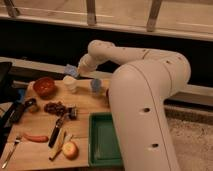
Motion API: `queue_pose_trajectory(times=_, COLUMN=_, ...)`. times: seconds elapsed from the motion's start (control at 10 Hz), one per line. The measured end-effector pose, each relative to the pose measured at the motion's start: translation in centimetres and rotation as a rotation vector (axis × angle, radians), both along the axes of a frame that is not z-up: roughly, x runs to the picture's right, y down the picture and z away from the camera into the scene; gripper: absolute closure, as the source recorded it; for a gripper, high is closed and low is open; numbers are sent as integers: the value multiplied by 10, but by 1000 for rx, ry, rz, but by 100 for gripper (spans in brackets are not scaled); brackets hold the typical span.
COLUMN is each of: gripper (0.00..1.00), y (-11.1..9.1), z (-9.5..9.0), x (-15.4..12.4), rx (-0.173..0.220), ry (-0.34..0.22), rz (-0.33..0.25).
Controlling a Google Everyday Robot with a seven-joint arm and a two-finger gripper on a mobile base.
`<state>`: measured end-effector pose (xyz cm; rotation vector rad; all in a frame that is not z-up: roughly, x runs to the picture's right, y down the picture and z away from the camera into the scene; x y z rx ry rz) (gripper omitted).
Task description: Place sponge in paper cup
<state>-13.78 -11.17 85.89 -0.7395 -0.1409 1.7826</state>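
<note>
My gripper [76,71] is at the back of the wooden table, at the end of the white arm. It is shut on the small light-blue sponge [71,70] and holds it just above the white paper cup [70,84]. The cup stands upright on the table between the red bowl and the blue cylinder. The fingers themselves are mostly hidden behind the sponge and the wrist.
A red bowl [44,86] stands left of the cup and a blue cup-like cylinder [96,86] to its right. Dark grapes [54,107], a knife [56,132], a sausage [35,137], an apple [70,149] and a fork [11,150] lie nearer. A green tray [107,138] is front right.
</note>
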Motion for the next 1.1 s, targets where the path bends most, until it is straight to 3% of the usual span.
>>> queue_pose_trajectory(times=0.3, gripper=96, y=4, z=19, x=-21, rx=-20, ry=-54, rz=0)
queue_pose_trajectory(times=0.8, gripper=45, y=19, z=36, x=-31, rx=-65, ry=-91, rz=-7)
queue_pose_trajectory(times=1.1, gripper=38, y=25, z=40, x=-30, rx=-82, ry=-88, rz=-7)
